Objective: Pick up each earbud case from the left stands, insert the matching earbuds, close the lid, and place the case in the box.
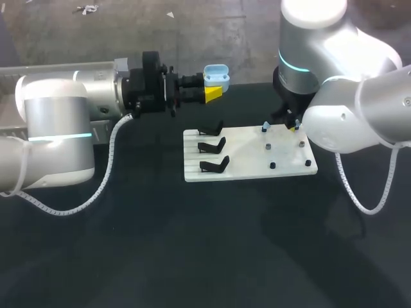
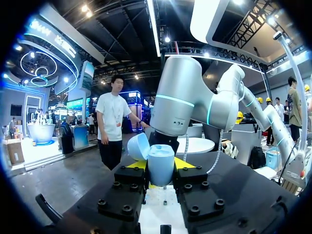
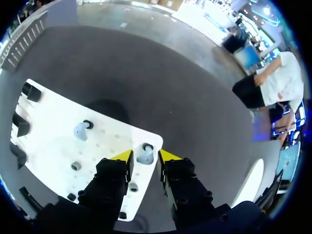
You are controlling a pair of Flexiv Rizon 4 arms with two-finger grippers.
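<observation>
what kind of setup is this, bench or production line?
Likely a tabletop assembly cell: dark table, white fixture board with black stands and pegs, earbud case held in the left gripper.

I can read no text, label, number or sign on anything I can see: nothing on the earbud case (image 1: 216, 75), on the white board (image 1: 250, 151), or on the dark surface (image 1: 192, 244).
</observation>
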